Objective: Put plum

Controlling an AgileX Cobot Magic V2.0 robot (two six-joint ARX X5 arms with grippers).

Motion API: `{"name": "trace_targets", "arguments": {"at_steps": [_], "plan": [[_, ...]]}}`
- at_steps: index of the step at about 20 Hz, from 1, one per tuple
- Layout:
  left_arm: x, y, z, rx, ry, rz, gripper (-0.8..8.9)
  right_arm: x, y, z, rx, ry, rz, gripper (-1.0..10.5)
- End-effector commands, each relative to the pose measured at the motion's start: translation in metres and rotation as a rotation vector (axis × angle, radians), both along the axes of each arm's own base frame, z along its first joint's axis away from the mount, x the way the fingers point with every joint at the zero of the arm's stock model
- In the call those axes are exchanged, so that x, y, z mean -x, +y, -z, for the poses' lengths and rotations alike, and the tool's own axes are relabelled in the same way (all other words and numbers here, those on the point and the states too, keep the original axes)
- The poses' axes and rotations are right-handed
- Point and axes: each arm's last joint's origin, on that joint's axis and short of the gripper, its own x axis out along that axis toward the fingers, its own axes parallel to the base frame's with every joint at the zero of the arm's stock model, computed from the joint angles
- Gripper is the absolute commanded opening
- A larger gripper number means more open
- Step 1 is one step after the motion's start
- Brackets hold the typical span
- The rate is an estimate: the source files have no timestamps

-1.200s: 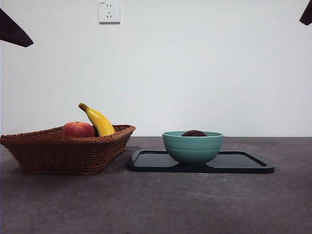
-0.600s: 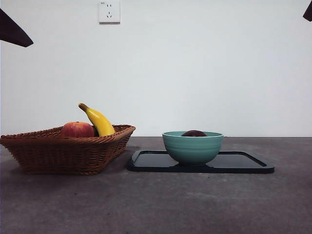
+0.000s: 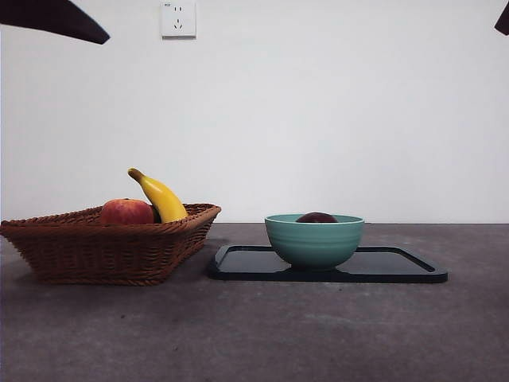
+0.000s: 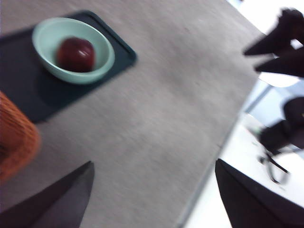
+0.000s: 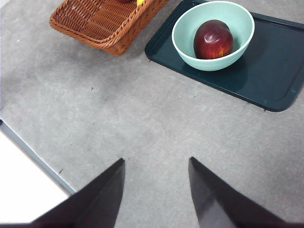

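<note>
Plum (image 5: 213,39) sits in the teal bowl (image 3: 314,239) on the dark tray (image 3: 398,267); it has not been picked up yet. Left gripper (image 4: 152,190) shifts inward in the front view since a moment ago, jaws spread, empty; right gripper (image 5: 154,190) high, likewise parted and empty.

The left end effector (image 4: 152,190) has two matte black jaws, each a flat, tapering wedge with a pointed tip and plain faces; no screws, labels or markings are discernible, and its picture is blurred. The right end effector (image 5: 156,190) has the same pair of black, sharp-edged triangular jaws, smooth and unmarked. In the front view only dark slivers of the arms show: one long black wedge at 11 o'clock, one small black tip at 1 o'clock.
</note>
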Motion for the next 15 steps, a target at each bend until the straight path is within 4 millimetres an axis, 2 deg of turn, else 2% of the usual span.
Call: {"name": "trace_targets", "arguments": {"at_steps": [1, 4, 8, 11, 15], "plan": [[-0.016, -0.011, -0.014, -0.024, -0.022, -0.047, 4.06, -0.001, 0.001, -0.001, -0.007, -0.006, -0.007, 2.1], [-0.045, -0.031, -0.030, -0.041, -0.028, -0.049, 4.06, -0.001, 0.001, -0.001, -0.007, -0.006, -0.007, 2.1], [-0.088, -0.069, -0.045, -0.083, -0.063, -0.042, 4.06, -0.001, 0.001, -0.001, -0.007, -0.006, -0.007, 2.1], [-0.119, -0.098, -0.039, -0.114, -0.071, -0.036, 4.06, -0.001, 0.001, -0.001, -0.007, -0.006, -0.007, 2.1], [-0.152, -0.132, -0.016, -0.149, -0.058, -0.032, 4.06, -0.001, 0.001, -0.001, -0.007, -0.006, -0.007, 2.1]]}}
